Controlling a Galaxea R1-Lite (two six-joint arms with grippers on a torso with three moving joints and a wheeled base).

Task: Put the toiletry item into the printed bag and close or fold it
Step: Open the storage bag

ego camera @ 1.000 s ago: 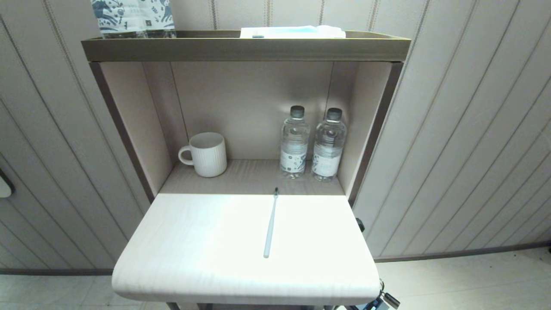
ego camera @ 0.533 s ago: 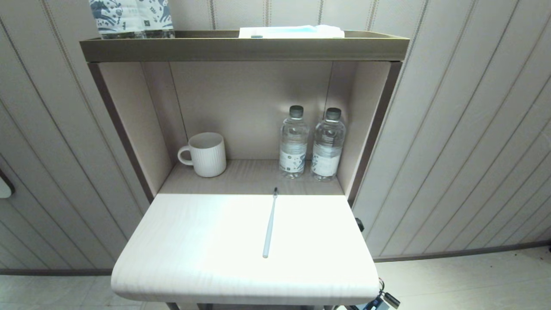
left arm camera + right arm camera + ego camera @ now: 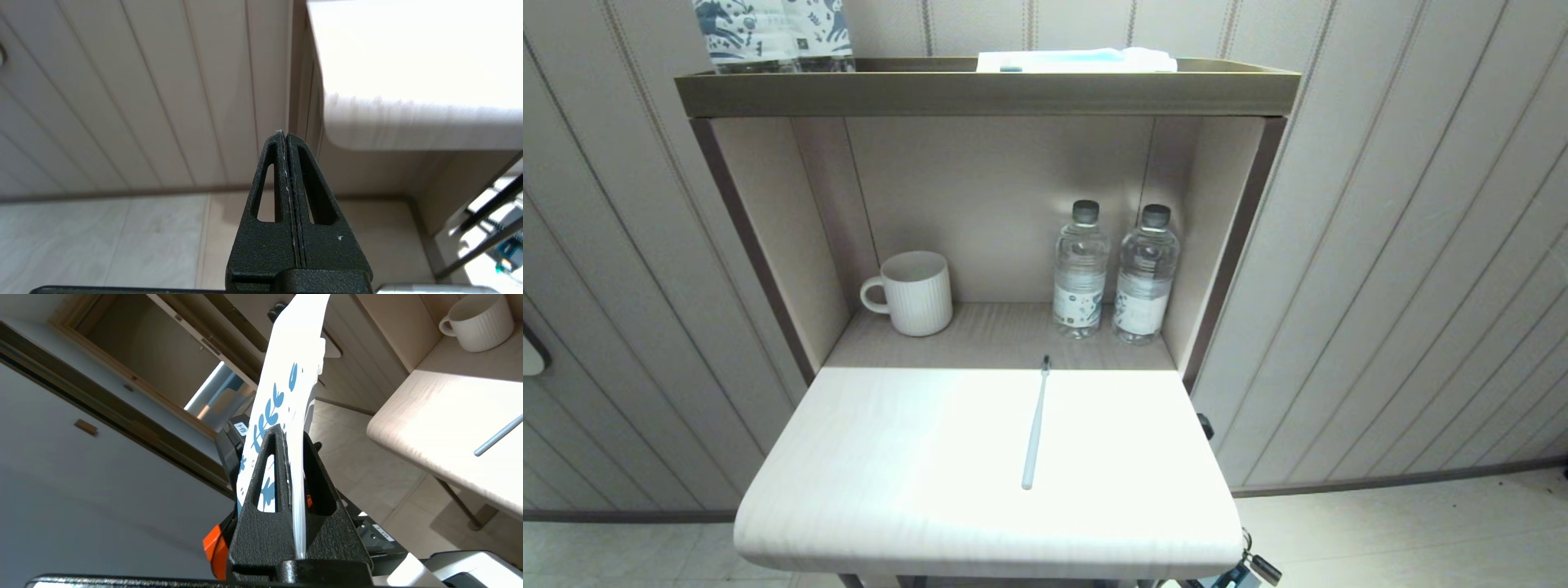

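The toiletry item, a thin pale toothbrush with a dark head, lies lengthwise in the middle of the fold-out table; its handle end also shows in the right wrist view as toothbrush. The printed bag, white with blue leaf print, stands pinched between the fingers of my right gripper, which is shut on it, well above the table, off to its side. My left gripper is shut on nothing, a little above table height, off the table's front left corner. Neither gripper appears in the head view.
A white ribbed mug and two water bottles stand in the cabinet niche behind the table. On the cabinet's top are upright blue-and-white printed packs and a flat white item. Panelled walls flank the cabinet.
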